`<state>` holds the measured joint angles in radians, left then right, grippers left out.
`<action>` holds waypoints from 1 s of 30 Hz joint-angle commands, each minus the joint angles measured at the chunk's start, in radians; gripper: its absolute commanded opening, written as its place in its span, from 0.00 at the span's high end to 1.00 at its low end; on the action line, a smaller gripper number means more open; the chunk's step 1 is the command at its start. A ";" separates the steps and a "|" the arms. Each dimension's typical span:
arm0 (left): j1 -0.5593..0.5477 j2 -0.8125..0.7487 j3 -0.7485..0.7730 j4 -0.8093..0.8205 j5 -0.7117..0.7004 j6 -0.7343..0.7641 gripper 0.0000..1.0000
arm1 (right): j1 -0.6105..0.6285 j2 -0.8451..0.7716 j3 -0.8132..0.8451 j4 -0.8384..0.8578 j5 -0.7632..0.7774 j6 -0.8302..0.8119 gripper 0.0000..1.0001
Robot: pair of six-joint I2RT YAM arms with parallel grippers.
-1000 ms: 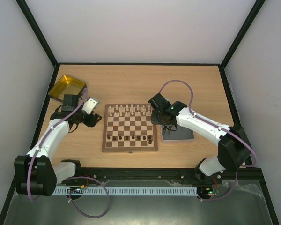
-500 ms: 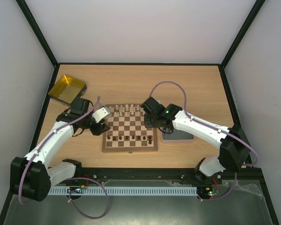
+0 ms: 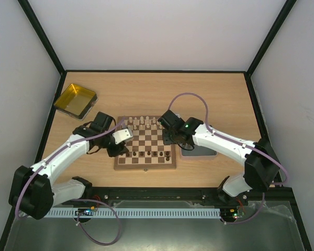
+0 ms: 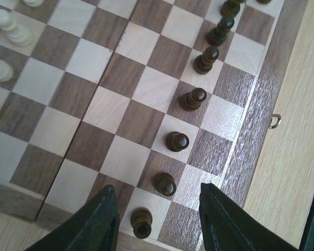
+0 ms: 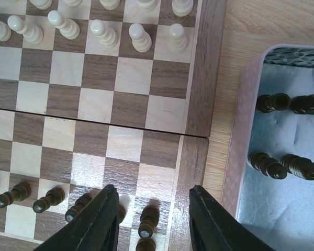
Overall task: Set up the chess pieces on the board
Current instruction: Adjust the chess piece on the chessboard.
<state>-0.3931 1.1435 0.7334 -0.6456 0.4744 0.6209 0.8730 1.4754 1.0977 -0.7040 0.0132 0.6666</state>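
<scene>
Square wooden chessboard [image 3: 145, 142] sat mid-table. Pale cream pieces [image 5: 102, 31] ranked far side; dark brown pawns [image 4: 192, 98] rowed near side. Dark pieces [image 5: 272, 102] lay unplaced in grey metallic tray [image 5: 282, 209]. Left gripper [image 4: 157, 189], right gripper [image 5: 153, 189]: jaws stood parted, empty.

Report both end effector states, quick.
Left end effector: open, holding nothing, straddling a dark pawn.
Right end effector: open, holding nothing, hovering above the board.

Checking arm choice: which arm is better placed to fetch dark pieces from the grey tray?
Right, likely: right pincer hangs beside the tray holding dark pieces; left pincer is across the board.
</scene>
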 commanded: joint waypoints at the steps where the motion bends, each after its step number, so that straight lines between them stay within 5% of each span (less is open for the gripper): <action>1: -0.041 0.043 -0.025 0.024 -0.053 0.007 0.59 | 0.006 -0.013 -0.025 0.011 0.005 0.012 0.64; 4: -0.070 0.074 -0.036 0.056 -0.087 0.004 0.69 | 0.005 -0.015 -0.033 0.018 0.002 0.014 0.64; 13: -0.112 0.144 -0.041 0.105 -0.151 -0.016 0.76 | 0.005 -0.028 -0.064 0.034 0.001 0.020 0.64; 30: -0.127 0.131 -0.055 0.102 -0.165 -0.032 0.80 | 0.005 -0.042 -0.105 0.054 -0.001 0.030 0.63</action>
<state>-0.5125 1.2861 0.6960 -0.5346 0.3099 0.5957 0.8730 1.4582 1.0111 -0.6598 -0.0013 0.6849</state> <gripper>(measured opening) 0.197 0.368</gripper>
